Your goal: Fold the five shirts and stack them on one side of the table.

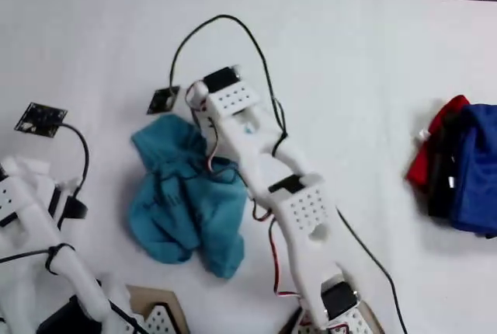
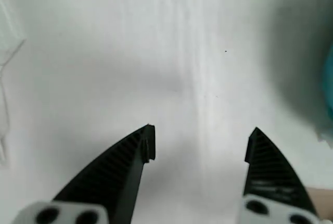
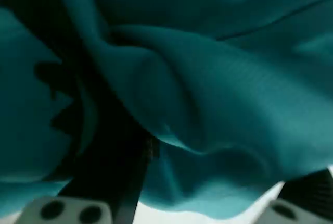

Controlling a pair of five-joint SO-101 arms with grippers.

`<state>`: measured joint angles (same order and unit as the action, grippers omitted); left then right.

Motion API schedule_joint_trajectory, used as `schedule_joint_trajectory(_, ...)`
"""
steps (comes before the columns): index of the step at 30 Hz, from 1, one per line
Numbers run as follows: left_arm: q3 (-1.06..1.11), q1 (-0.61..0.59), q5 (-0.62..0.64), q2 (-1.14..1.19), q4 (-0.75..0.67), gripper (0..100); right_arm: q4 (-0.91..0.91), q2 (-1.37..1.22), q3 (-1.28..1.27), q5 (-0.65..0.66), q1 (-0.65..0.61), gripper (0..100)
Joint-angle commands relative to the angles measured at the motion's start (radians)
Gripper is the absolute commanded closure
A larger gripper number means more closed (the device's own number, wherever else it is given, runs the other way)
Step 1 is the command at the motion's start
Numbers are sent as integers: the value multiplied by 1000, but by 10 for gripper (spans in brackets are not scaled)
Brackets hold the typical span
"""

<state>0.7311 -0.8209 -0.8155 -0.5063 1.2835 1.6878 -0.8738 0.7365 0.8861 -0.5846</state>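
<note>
The teal shirt [image 1: 182,210] was a limp, light thing, I judged: soft knit, heaped in loose ridges, with no stiffness to hold a shape once lifted. It would sag and trail from any single pinch, and a thick bunch would likely slip out by layers. I judged the better hold to be a single edge, a hem or a shoulder seam, not the rumpled middle.

My right jaws were down in the heap and stood spread apart, not clenched. Folds of the shirt bulged up between them and lay over the inner face of one finger [image 3: 104,177]. Most of the cloth lay back beneath my arm, toward my base. What sat between the jaws was a fat ridge, several layers deep as far as I could tell, and no clean edge.

My left jaws were released too, gaping over bare worktop [image 1: 349,62] with nothing between them. A sliver of the teal lay off to their right side, well clear of the tips.

The stack of shirts [image 1: 466,167], red, dark and blue, sat well apart from both sets of jaws, on the far side of my right arm.
</note>
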Motion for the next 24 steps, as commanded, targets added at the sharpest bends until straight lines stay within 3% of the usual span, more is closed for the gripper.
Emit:
schedule_joint_trajectory(1,-2,-8,-8,-29,-8,704,39,-12,74,5,53,734)
schedule_joint_trajectory(4,-8,-5,-8,-29,-9,704,47,-8,78,0,124,998)
schedule_joint_trajectory(6,-8,0,-8,-29,-11,704,67,1,78,0,171,951)
schedule_joint_trajectory(18,-2,34,-3,-25,-52,704,74,344,48,-2,498,978)
schedule_joint_trajectory(24,-2,141,12,-23,-106,705,74,487,-80,2,507,978)
